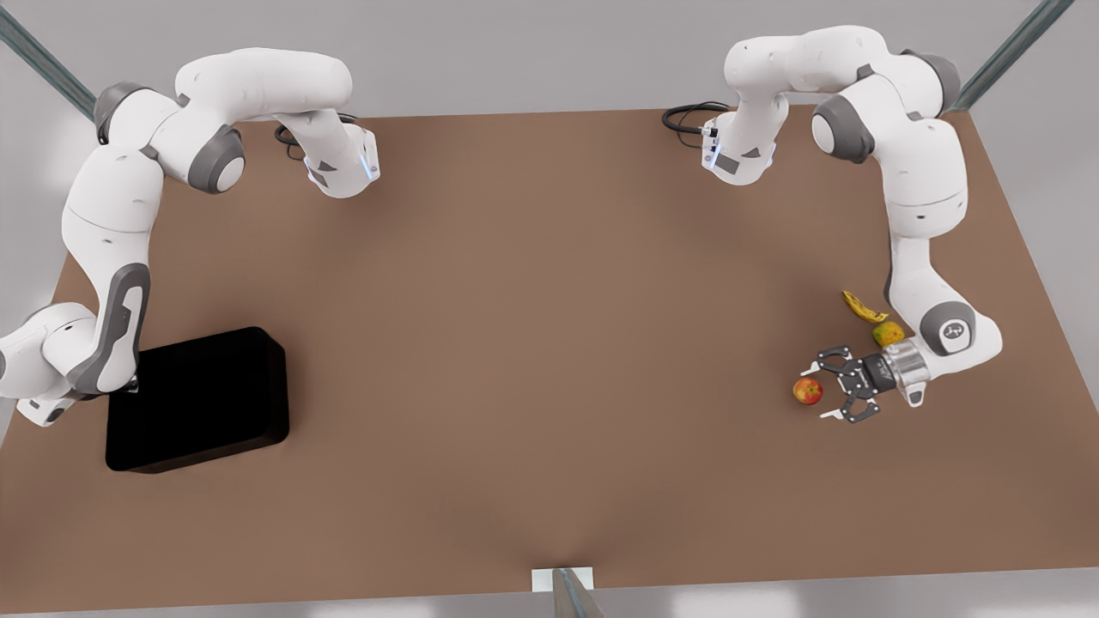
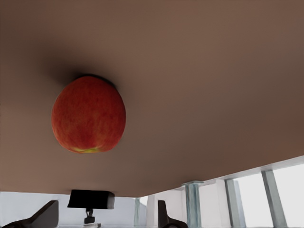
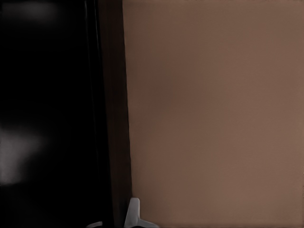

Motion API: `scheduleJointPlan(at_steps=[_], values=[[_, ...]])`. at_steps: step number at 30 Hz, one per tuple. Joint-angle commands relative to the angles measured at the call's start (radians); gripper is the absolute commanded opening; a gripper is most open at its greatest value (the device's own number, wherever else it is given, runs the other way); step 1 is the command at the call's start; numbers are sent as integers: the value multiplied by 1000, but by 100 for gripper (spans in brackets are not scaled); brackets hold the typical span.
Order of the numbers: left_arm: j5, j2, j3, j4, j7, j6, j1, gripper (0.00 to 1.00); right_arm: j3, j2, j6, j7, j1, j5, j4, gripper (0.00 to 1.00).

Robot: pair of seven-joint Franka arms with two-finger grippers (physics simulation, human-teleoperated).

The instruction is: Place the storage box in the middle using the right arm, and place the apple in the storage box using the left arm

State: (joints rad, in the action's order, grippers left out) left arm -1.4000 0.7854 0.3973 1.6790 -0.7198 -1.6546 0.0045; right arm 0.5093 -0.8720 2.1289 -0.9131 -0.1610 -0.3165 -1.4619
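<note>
Apple (image 1: pixel 807 391) looking firm, smooth, light; we're seeing left gripper (image 1: pixel 822 393) spread wide beside it, holding nothing, and suggesting mid-sides. Right gripper (image 3: pixel 133 216) at storage box (image 1: pixel 202 399) wall; jaws unclear.

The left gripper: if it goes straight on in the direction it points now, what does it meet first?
Most likely the apple. The left gripper is open, low over the table, and points at the apple, which lies just ahead of its fingertips. Height is hard to judge.

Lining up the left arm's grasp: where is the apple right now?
The apple lies on the table at the front view's right, just ahead of the open left gripper, with the green-orange fruit and banana beyond.
</note>
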Motion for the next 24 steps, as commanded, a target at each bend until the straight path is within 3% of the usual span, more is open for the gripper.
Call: scheduleJointPlan(at_steps=[1, 9, 19, 24], values=[[-7, 2, 2, 1, 25, 19, 0, 100, 0, 2, -1, -1, 0, 2, 2, 21], [4, 31, 8, -1, 39, 25, 0, 100, -57, 71, -164, -1, 43, -4, 60, 21], [7, 80, -2, -18, 39, -79, -1, 100, 14, 123, -181, 17, 712, -6, 164, 21], [4, 89, -11, -7, 39, -90, -1, 100, -55, 15, -147, 16, 811, -10, 307, 21]])
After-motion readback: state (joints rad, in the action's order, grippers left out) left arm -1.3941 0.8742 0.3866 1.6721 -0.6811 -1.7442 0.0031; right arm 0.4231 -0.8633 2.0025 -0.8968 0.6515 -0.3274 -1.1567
